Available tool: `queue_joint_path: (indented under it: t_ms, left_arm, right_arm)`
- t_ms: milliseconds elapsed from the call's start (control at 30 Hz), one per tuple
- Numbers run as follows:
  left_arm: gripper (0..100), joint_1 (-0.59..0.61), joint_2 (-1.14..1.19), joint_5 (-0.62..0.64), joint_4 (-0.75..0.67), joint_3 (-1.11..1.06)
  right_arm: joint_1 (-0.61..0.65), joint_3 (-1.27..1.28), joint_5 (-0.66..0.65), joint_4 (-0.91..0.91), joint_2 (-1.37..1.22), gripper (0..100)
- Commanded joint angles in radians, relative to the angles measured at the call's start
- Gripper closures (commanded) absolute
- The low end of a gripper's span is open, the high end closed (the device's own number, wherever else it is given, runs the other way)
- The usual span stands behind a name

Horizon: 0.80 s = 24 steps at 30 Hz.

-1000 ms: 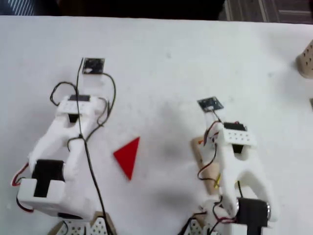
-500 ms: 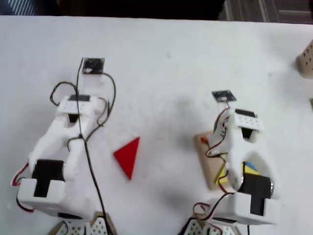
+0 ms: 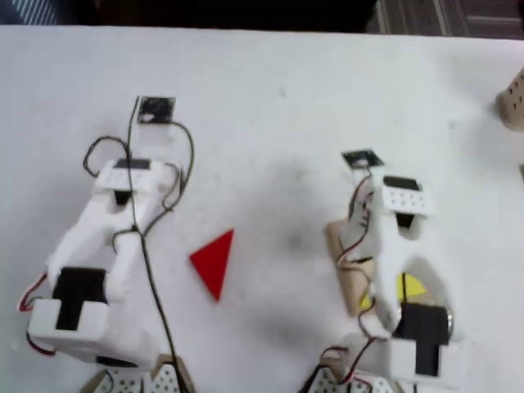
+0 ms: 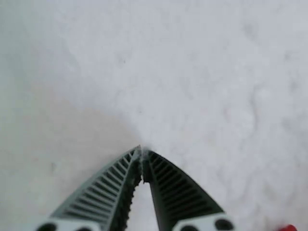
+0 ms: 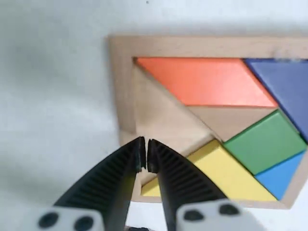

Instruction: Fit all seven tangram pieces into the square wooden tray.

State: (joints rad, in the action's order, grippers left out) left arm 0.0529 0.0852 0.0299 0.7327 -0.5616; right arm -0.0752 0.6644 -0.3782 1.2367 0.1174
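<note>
- Wooden tray (image 5: 115, 86) lies under the right gripper (image 5: 146, 155), holding orange parallelogram (image 5: 207, 82), dark blue piece (image 5: 284, 82), green square (image 5: 264, 142), yellow piece (image 5: 226, 175), light blue piece (image 5: 285, 175).
- Red triangle (image 3: 214, 260) lies on white table (image 3: 278, 106), near tray, not touching.
- Right gripper clenched, empty, over tray's bare corner.
- Left gripper (image 4: 142, 154) clenched, empty, well apart from tray.

We find the loose triangle (image 3: 214, 260) on the desk (image 3: 278, 106), left of the tray (image 5: 115, 86); pieces (image 5: 207, 82) lie in the tray.
</note>
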Motion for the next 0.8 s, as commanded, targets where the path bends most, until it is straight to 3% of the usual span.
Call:
queue_joint_path:
  t_ms: [0, 333, 500, 567, 667, 767]
  left_arm:
    - [98, 0.016, -0.002, -0.011, -0.025, 0.037]
    - [98, 0.016, -0.002, -0.011, -0.025, 0.037]
    - [98, 0.016, -0.002, -0.011, -0.025, 0.035]
    - [98, 0.016, -0.002, -0.011, -0.025, 0.035]
    - [98, 0.016, -0.002, -0.011, -0.025, 0.035]
    - [98, 0.016, -0.002, -0.011, -0.025, 0.035]
  right_arm:
    - [0.091, 0.005, 0.041, 0.053, 0.151, 97.4]
    - [0.176, 0.233, 0.041, -0.182, 0.197, 82.6]
    - [0.185, 0.218, 0.041, -0.245, 0.088, 83.1]
    - [0.185, 0.178, 0.043, -0.226, 0.050, 87.9]
    - [0.185, 0.120, 0.120, -0.223, 0.005, 98.1]
    - [0.185, 0.051, 0.186, -0.223, -0.038, 96.1]
